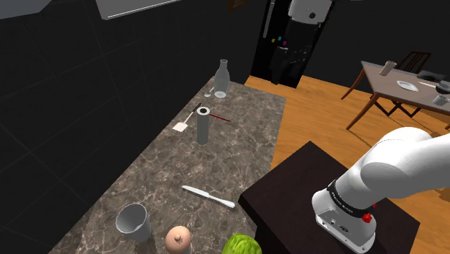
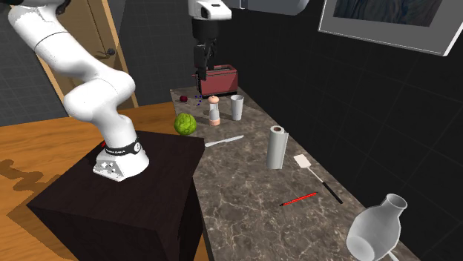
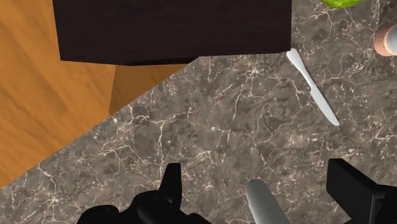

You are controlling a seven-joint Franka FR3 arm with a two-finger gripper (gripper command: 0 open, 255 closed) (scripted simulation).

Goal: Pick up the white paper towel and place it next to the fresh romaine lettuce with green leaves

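The paper towel [image 1: 203,124] is a pale upright roll standing mid-counter; in the second exterior view the roll [image 2: 277,146] stands past the knife. The green lettuce [image 1: 241,245] lies at the counter's near edge beside the stand, and the lettuce [image 2: 185,124] sits next to a shaker. My black gripper [image 2: 202,59] hangs high above the counter, well clear of everything. In the wrist view the gripper [image 3: 257,184] is open, and the roll [image 3: 264,202] shows far below between the spread fingers, untouched. The lettuce [image 3: 343,2] lies beyond the knife.
A white knife [image 1: 209,196] lies between roll and lettuce. A cup [image 1: 134,220] and shaker [image 1: 178,239] stand near the lettuce. A spatula [image 1: 184,121], red pen [image 1: 220,117] and glass vase [image 1: 221,78] lie beyond the roll. The dark stand [image 1: 317,180] borders the counter; a red toaster [image 2: 219,76] stands behind.
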